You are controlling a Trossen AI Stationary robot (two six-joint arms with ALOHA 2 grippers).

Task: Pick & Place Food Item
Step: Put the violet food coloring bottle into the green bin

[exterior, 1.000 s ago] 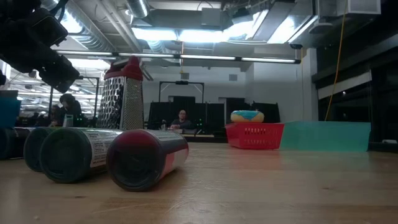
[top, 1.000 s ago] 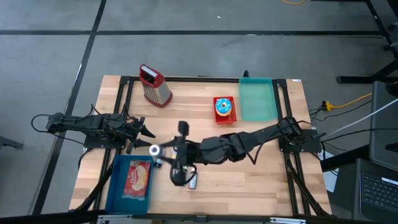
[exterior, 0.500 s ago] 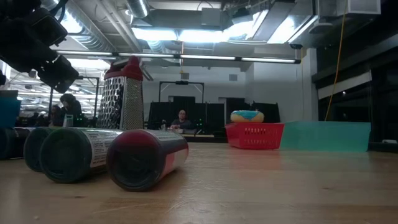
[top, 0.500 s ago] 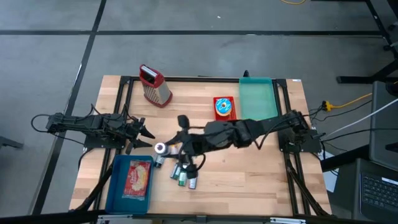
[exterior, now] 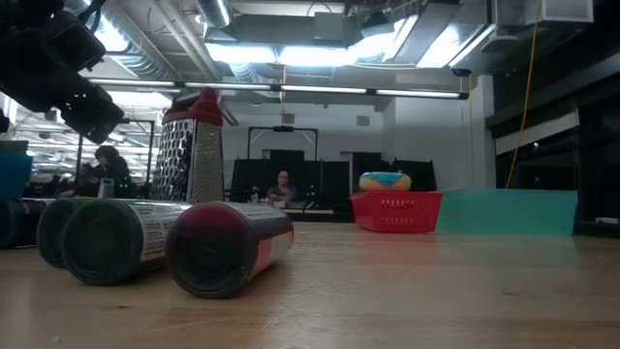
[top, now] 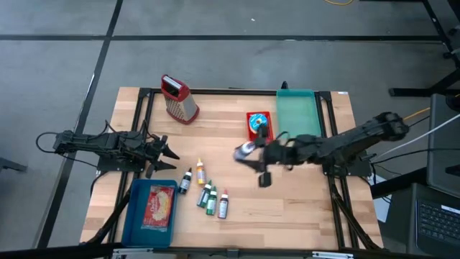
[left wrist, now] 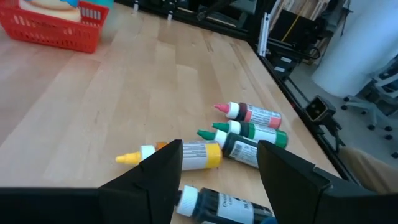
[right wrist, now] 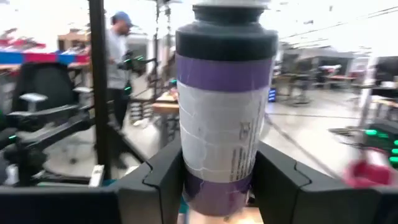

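Item: purple-banded bottle (right wrist: 225,106), dark-capped, clamped upright between the fingers of the right gripper (top: 260,155), which is closed on its lower body; lifted clear of the table (top: 302,201), near its middle, just in front of the red basket (top: 259,126) holding a doughnut and beside the teal tray (top: 298,115); step in hand, as judged: carry after pick-up; next move calls for bringing the bottle over its receptacle, likely the teal tray, lowering it before letting go; right arm stretched high across the table from its right-side base, wrist turned level; left gripper (top: 164,152) parked at the left edge, fingers apart, empty, facing five bottles (top: 205,193) lying loose beside the blue bin (top: 131,216); grater (top: 178,99) at the far side
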